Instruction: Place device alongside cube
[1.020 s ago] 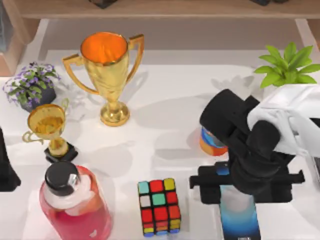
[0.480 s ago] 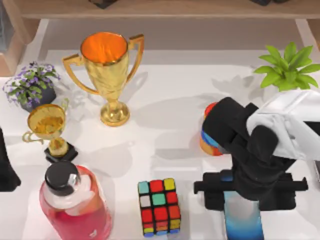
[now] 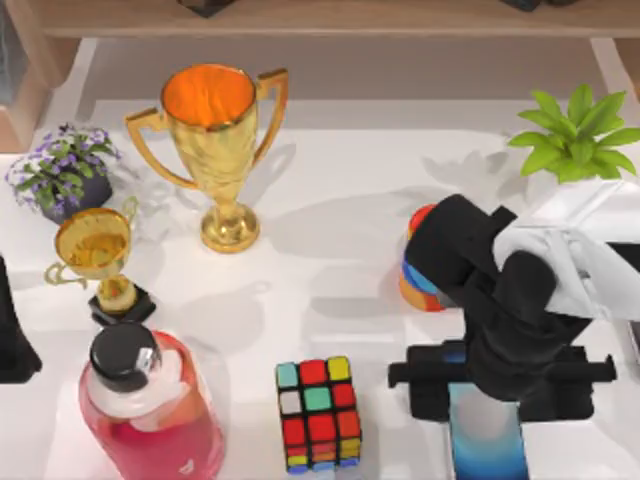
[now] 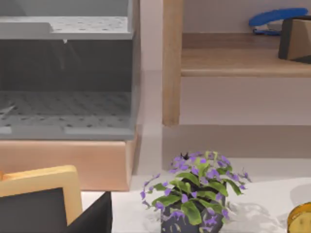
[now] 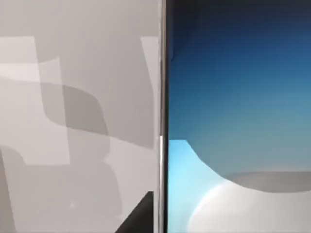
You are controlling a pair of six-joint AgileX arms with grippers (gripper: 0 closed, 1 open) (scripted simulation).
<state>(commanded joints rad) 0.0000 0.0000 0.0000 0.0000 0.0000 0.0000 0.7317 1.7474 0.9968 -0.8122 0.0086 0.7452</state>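
The right pincer (image 3: 500,395) sits over the device (image 3: 487,440); whether it grips cannot be told. Thin, stiff and slick-faced, the device likely wants holding across its long edges. The cube (image 3: 319,413) stands beside it.

The right arm (image 3: 590,250) is made up of a glossy white, rounded shell that gives way to matte black, blocky wrist segments. The right gripper (image 3: 500,385) is built in black, with a wide straight crossbar. A black sliver of the left arm (image 3: 12,345) is seen at the table's left edge.
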